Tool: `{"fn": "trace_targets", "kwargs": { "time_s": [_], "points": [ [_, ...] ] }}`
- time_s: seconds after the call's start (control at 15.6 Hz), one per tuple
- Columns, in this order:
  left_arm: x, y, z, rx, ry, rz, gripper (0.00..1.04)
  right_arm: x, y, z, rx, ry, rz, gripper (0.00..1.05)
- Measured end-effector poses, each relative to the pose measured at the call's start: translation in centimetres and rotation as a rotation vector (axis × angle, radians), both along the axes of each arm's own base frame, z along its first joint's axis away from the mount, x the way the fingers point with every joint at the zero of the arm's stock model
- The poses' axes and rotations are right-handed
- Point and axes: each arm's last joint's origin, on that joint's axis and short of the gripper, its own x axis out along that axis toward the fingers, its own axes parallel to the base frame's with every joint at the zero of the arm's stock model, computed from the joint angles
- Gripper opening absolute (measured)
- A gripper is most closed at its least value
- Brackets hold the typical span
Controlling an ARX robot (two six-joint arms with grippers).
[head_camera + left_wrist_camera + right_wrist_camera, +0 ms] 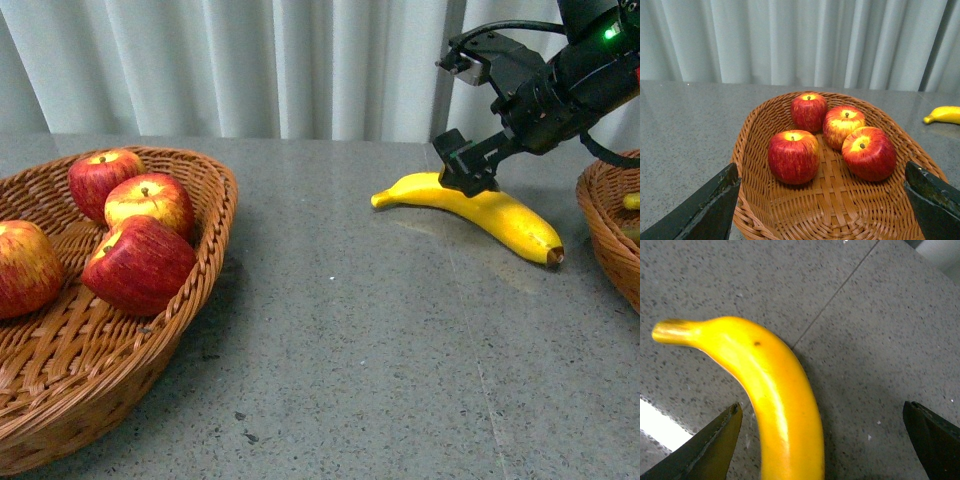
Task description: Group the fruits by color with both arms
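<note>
Four apples (pixel 793 156) are sorted ahead of the spread left fingers (pixel 705 210). One banana (pixel 775 385) is left just under the spread right fingers (pixel 715 445), maybe the last.

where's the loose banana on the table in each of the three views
Front view: the banana lies right of centre on the table, with the right claw over its stem half.
Left wrist view: the banana is small, on the table beyond the apple basket, cut off by the frame.
Right wrist view: the banana is close up, between the open claw's fingers.
Shared landmark: the grey speckled table.
</note>
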Motion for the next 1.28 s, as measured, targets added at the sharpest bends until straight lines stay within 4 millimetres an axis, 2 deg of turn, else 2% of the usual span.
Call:
{"fn": "trace_targets", "kwargs": {
  "time_s": [0.13, 0.32, 0.51, 0.64, 0.71, 0.96, 1.03, 1.22, 1.28],
  "points": [
    [0.0, 0.0, 0.0, 0.000, 0.000, 0.000, 0.98, 0.0, -0.7, -0.1, -0.026, 0.022, -0.002, 0.98],
    [0.0, 0.0, 0.0, 0.000, 0.000, 0.000, 0.98, -0.1, -0.7, -1.3, -0.049, 0.066, -0.004, 0.98],
    [0.0, 0.0, 0.0, 0.000, 0.000, 0.000, 0.98, -0.1, 0.0, -2.5, -0.062, 0.095, 0.000, 0.98],
    [0.0, 0.0, 0.0, 0.000, 0.000, 0.000, 0.98, -0.1, 0.6, -2.5, -0.058, 0.090, 0.004, 0.98],
    [0.0, 0.0, 0.0, 0.000, 0.000, 0.000, 0.98, -0.1, 0.9, -2.5, -0.056, 0.084, 0.009, 0.92],
    [0.0, 0.0, 0.0, 0.000, 0.000, 0.000, 0.98, -0.5, 1.8, -3.0, -0.048, 0.088, 0.031, 0.48],
    [0.0, 0.0, 0.0, 0.000, 0.000, 0.000, 0.98, -0.5, 1.8, -2.9, -0.045, 0.082, 0.030, 0.40],
    [0.0, 0.0, 0.0, 0.000, 0.000, 0.000, 0.98, -0.3, 1.7, -2.7, 0.024, 0.037, 0.013, 0.36],
    [0.0, 0.0, 0.0, 0.000, 0.000, 0.000, 0.98, -0.3, 1.3, -1.8, 0.096, 0.013, 0.001, 0.36]
  ]
}}
